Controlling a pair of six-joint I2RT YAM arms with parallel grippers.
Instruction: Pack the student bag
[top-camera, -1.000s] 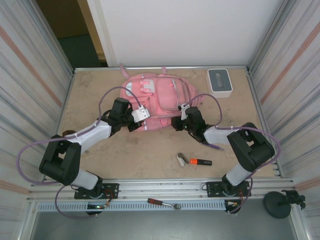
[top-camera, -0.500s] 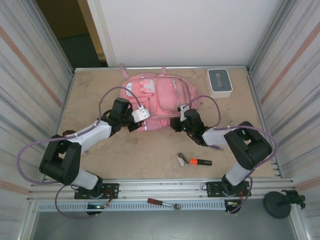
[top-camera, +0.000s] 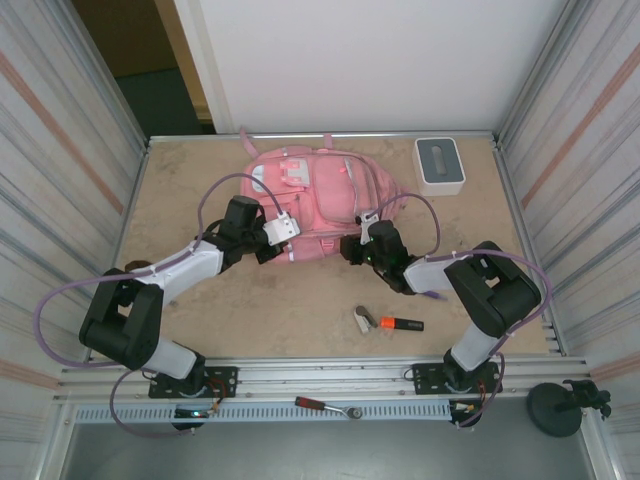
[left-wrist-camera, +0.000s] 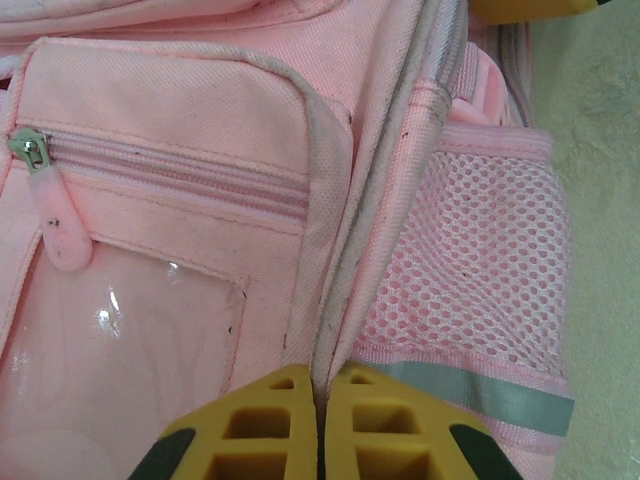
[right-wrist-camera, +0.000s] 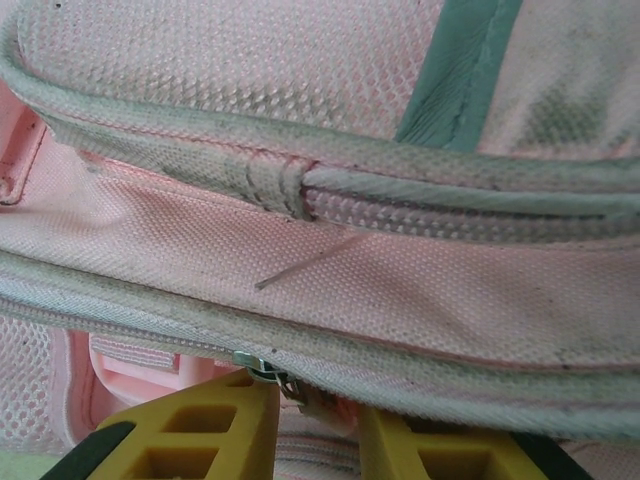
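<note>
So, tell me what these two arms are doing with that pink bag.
Both arms work the near edge of the student bag, which lies flat on the table. The left gripper is shut on its piping beside the mesh pocket. The right gripper straddles a zipper pull; a firm grip is unclear. An orange marker lies unpacked on the table.

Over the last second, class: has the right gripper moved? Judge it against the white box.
Yes, slightly: the right gripper has dipped at the student bag, but is no nearer to or farther from the white box.
</note>
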